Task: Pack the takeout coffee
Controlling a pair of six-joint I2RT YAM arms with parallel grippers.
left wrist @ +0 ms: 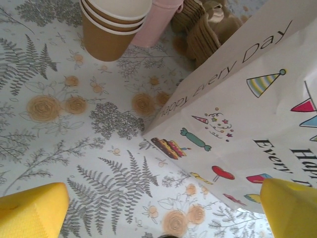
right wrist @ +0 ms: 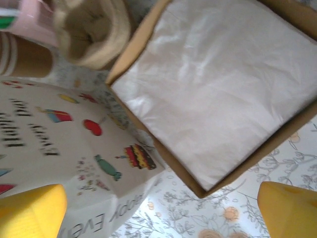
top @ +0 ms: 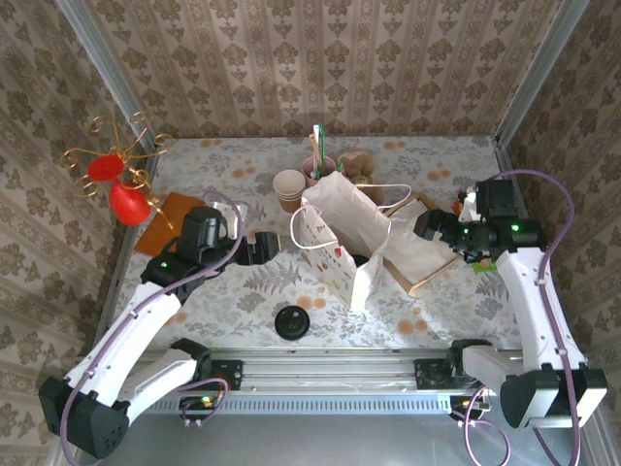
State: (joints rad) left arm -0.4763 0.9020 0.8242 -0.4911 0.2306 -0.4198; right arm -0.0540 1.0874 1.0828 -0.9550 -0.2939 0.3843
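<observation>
left fingers, right fingers: wide apart beside bag

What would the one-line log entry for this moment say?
left claw: open, empty, beside white paper bag | right claw: open, empty, bag's other side | bag: standing open

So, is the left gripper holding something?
No, the left gripper is open, with only the table showing between its fingers.

Bare tablecloth left of standing paper bag
</observation>
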